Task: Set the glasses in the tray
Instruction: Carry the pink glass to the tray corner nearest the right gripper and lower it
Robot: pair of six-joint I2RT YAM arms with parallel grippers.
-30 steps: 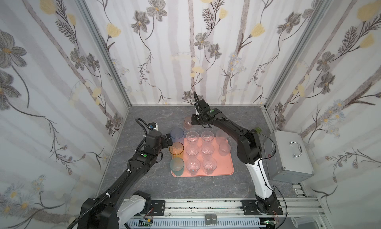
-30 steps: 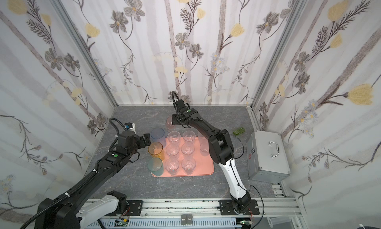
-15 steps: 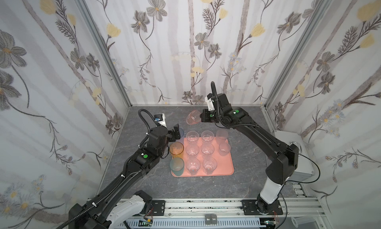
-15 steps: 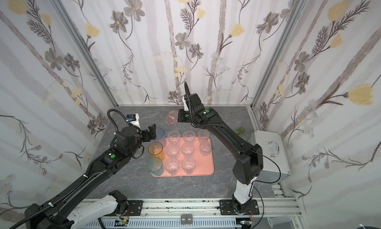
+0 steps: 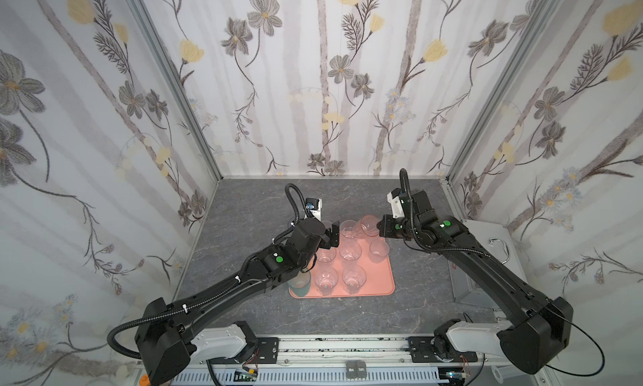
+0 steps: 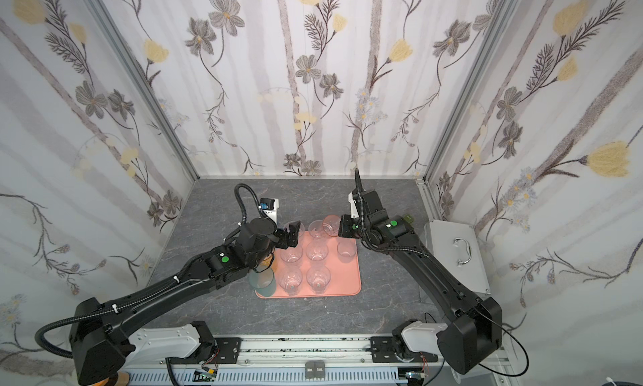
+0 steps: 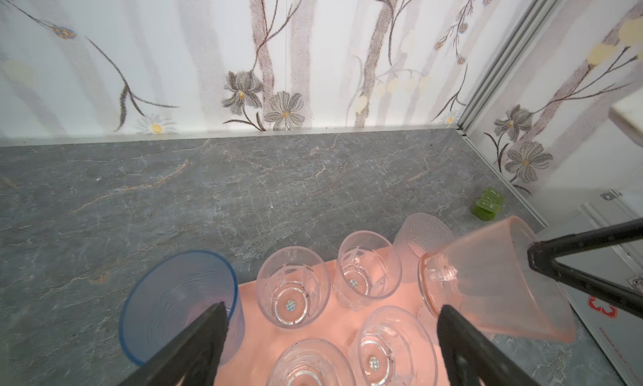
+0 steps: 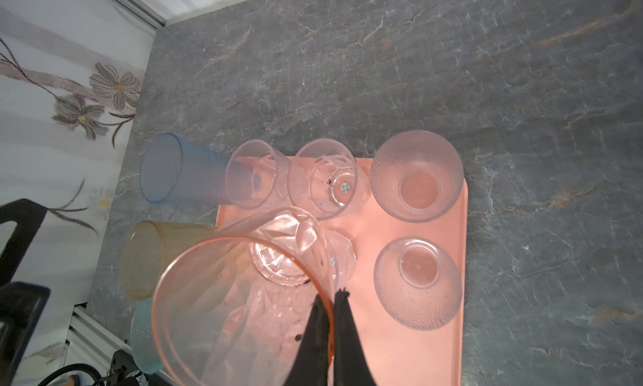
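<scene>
My right gripper (image 8: 330, 294) is shut on the rim of a pink glass (image 8: 226, 297), which hangs tilted over the back of the salmon tray (image 8: 449, 227). Both top views show this pink glass (image 5: 368, 225) (image 6: 330, 225) at the right gripper (image 5: 381, 227) (image 6: 342, 226). My left gripper (image 7: 334, 311) stands open and holds nothing, over the tray's back left (image 5: 332, 234) (image 6: 294, 233), beside a blue glass (image 7: 177, 297). Several clear and frosted glasses (image 5: 351, 252) stand upright in the tray (image 5: 381, 280). An amber glass (image 8: 153, 259) and a teal glass (image 5: 300, 283) stand at its left edge.
A grey metal box with a handle (image 6: 449, 248) sits at the right, partly under the right arm. A small green block (image 7: 489, 203) lies near the back right wall. Flowered walls close in three sides. The tray's front right part (image 6: 348, 280) is bare.
The right gripper has carried the pink glass from the back of the table rightward and nearer, over the tray's back. The left gripper has moved right, over the tray's back left.
</scene>
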